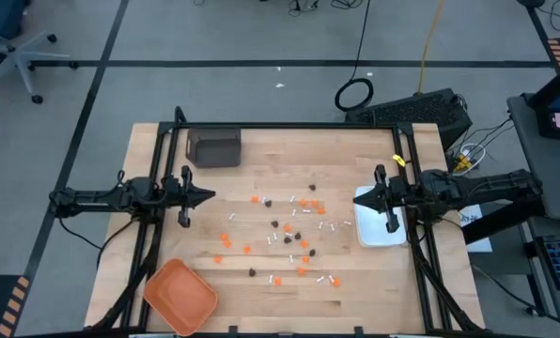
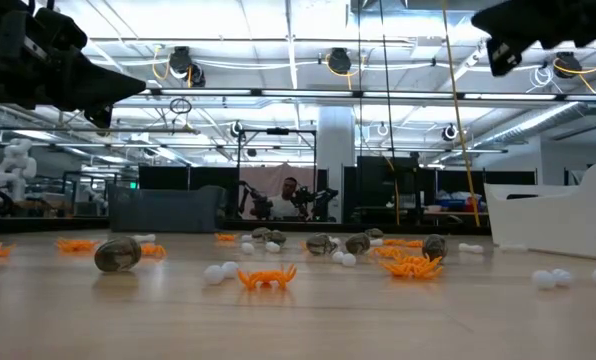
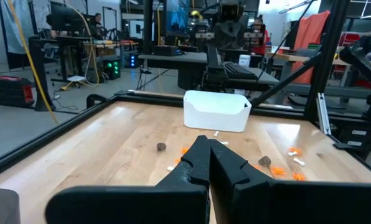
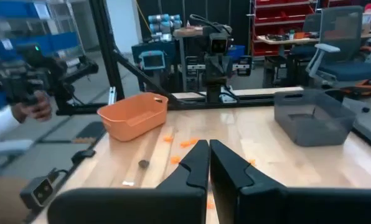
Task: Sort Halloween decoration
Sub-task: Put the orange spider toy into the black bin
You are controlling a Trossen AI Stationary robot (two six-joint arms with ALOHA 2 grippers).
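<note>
Halloween decoration (image 1: 287, 235) scattered mid-table, left fingers (image 1: 205, 196) closed empty, right fingers (image 1: 363, 198) likewise, raised.

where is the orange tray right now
In the high view the orange tray sits at the table's near-left corner, below the left end effector, apart from the scattered decoration pieces.

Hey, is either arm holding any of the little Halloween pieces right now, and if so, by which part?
Nothing is held. Left gripper and right gripper are both shut and empty, above the table.

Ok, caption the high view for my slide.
Both grippers, left and right, shut and empty, flank the Halloween decoration scattered mid-table.
</note>
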